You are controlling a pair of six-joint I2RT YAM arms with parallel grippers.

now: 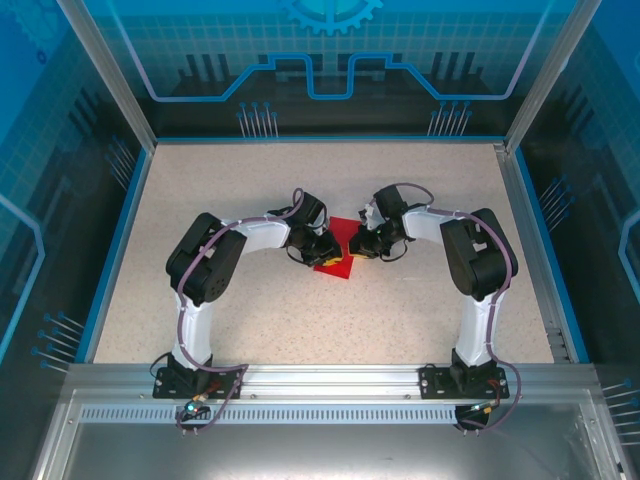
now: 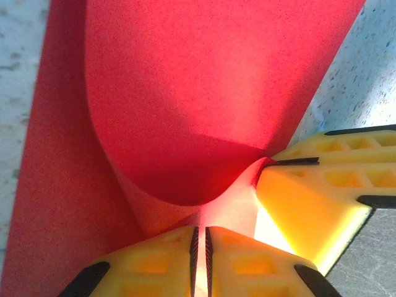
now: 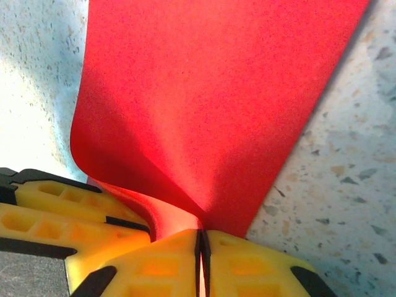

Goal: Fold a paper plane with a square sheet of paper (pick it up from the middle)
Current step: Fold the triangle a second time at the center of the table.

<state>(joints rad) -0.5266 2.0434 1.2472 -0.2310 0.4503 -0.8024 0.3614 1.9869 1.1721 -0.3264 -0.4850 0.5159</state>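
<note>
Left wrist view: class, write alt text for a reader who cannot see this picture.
A red square sheet of paper bows into a curl, its near edge pinched between the shut yellow fingers of the left hand at the bottom. The right hand grips it from the right, above a speckled table.

Curved square sheet of paper (image 3: 210, 105), edge pinched between pressed-together fingers of the right gripper (image 3: 202, 246).

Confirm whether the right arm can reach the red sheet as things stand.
Likely yes: the right gripper is shut on a raised part of the sheet, close beside the left gripper, which pinches it too.
</note>
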